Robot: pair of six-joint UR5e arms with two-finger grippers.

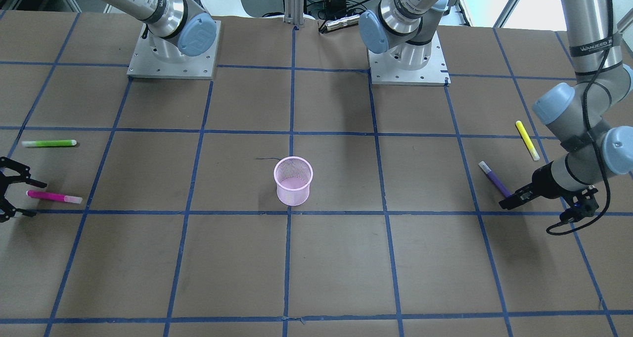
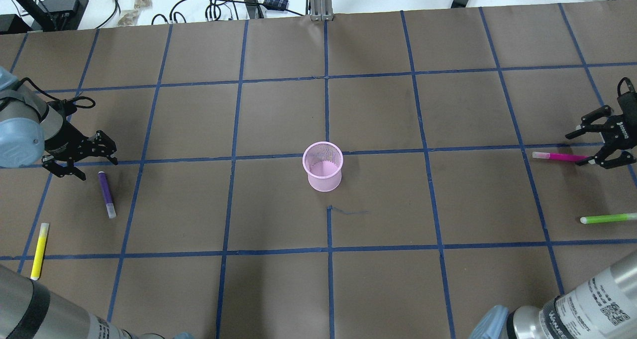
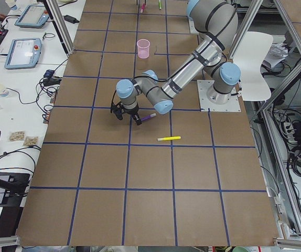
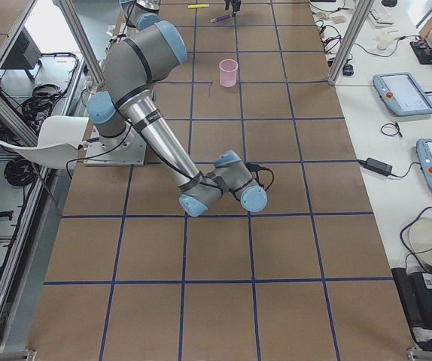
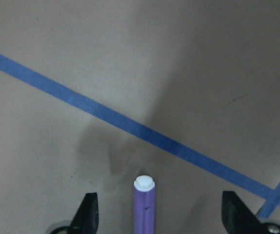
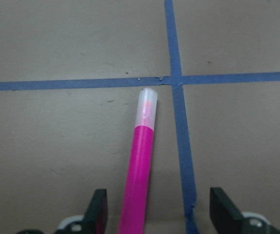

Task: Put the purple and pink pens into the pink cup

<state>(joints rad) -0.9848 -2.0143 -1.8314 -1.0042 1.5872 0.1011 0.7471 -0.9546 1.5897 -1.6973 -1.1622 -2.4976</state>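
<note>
The left gripper stood open, the purple pen lying lengthwise between its jaws at lower centre. The right gripper stood open likewise astride the pink pen. The pink cup sat mid-frame overhead, well apart from both.

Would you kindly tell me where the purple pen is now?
In the overhead view, the purple pen lies at the table's left, one end by the open left claw, the yellow pen nearby.

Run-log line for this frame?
phase: pre-grasp | left gripper: open over purple pen end | right gripper: open over pink pen | pink cup: upright, empty | green pen, yellow pen: untouched
</note>
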